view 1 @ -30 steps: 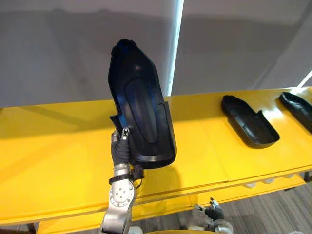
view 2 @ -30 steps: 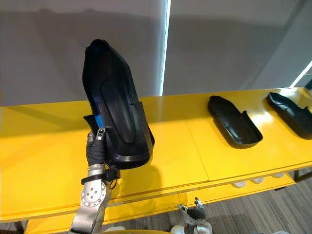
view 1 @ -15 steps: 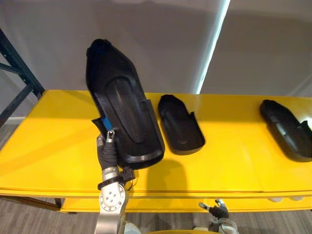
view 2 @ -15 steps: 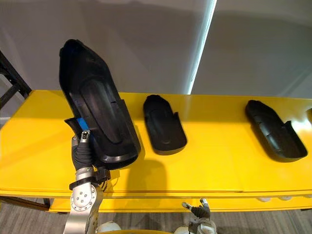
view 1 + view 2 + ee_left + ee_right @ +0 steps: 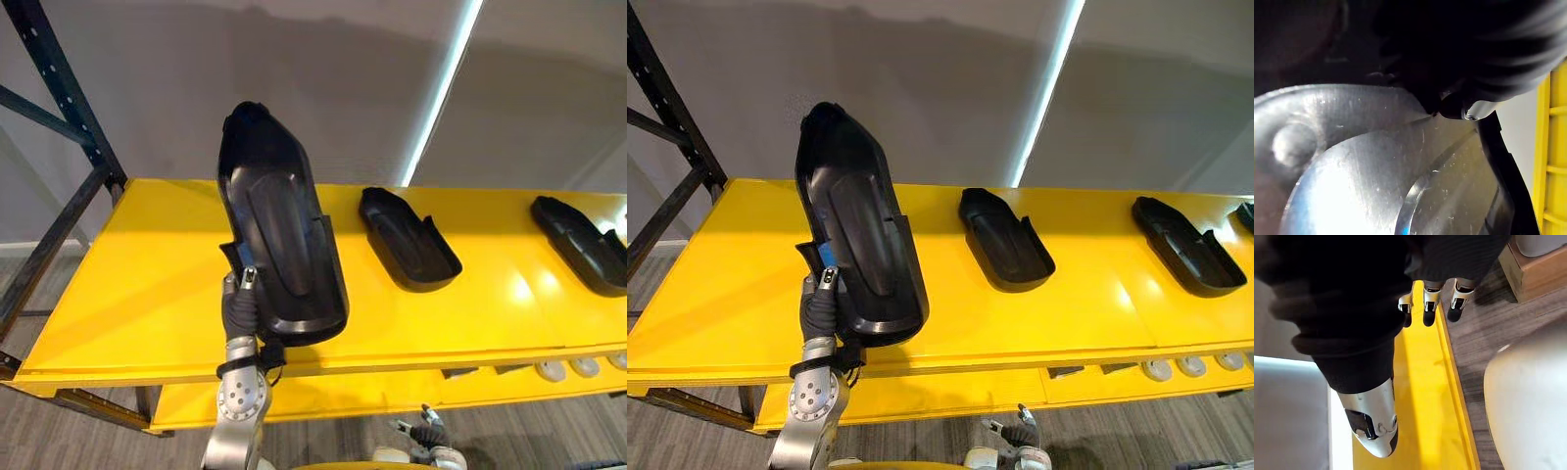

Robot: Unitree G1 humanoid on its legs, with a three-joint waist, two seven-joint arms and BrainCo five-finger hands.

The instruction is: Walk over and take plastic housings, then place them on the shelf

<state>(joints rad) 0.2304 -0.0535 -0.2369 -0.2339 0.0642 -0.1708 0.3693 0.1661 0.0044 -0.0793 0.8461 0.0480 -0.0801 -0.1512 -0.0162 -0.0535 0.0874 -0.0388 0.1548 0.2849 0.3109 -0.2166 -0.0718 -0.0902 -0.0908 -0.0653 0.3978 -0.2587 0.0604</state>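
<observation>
My left hand (image 5: 238, 308) is shut on the lower end of a long black plastic housing (image 5: 279, 240). It holds the housing upright, hollow side toward me, above the front of the yellow shelf (image 5: 147, 264). In the left wrist view the housing's glossy inner wall (image 5: 1376, 171) lies right against the hand. Three more black housings (image 5: 407, 240) (image 5: 580, 243) lie on the shelf to the right, hollow side up. My right hand (image 5: 1425, 303) hangs low below the shelf's front edge, open with relaxed fingers and holding nothing.
A dark blue rack upright (image 5: 59, 88) with a diagonal brace stands at the shelf's left end. A lower yellow ledge (image 5: 323, 397) runs under the front edge, with small white parts (image 5: 568, 369) at its right. A grey wall stands behind, with grey wood floor below.
The whole picture has shifted with the camera: the rack upright shows more at the left and the lying housings sit further right. The held housing stays upright in my left hand.
</observation>
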